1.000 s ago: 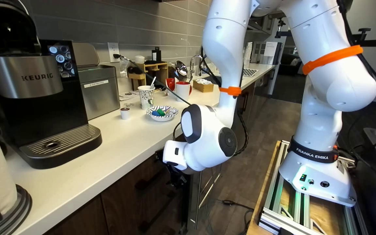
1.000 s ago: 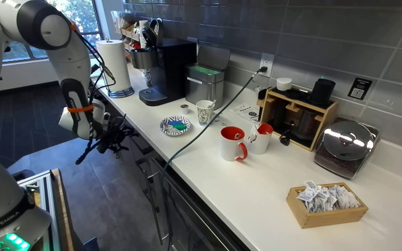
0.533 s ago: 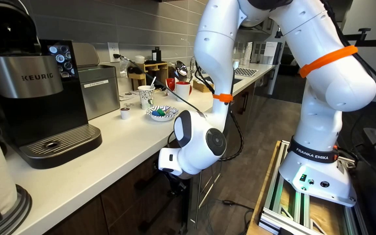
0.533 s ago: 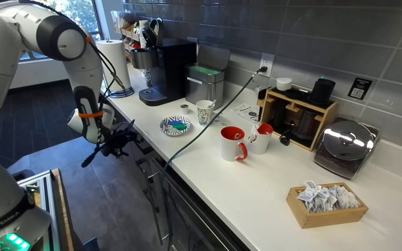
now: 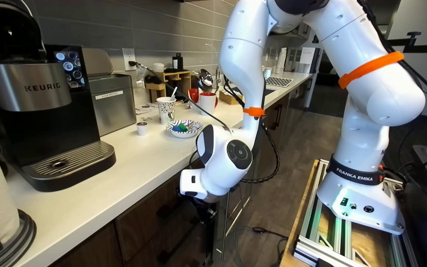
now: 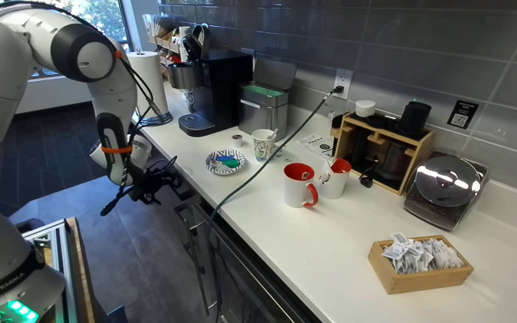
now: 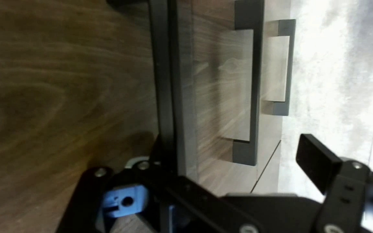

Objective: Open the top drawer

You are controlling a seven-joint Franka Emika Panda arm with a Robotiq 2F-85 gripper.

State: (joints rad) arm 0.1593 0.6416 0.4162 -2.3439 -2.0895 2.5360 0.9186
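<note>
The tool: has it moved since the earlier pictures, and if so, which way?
Yes. In an exterior view, the tool sits slightly lower in the picture than a second ago, farther below the front edge of the white counter.

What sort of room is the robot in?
Probably a break room or shared kitchen: a Keurig coffee maker, a paper towel roll and a wooden box of white packets stand on the counter.

White, rounded robot arm (image 5: 240,78) with black joint caps (image 5: 240,154), bright orange bands (image 5: 254,112) and a braided black cable (image 5: 258,181); its white base (image 5: 358,218) has a black collar (image 5: 356,175) lettered FRANKA EMIKA and glowing green lights (image 6: 24,310); the black gripper (image 7: 238,157) shows silver screws (image 7: 143,165) and a pale blue block (image 7: 138,194)
</note>
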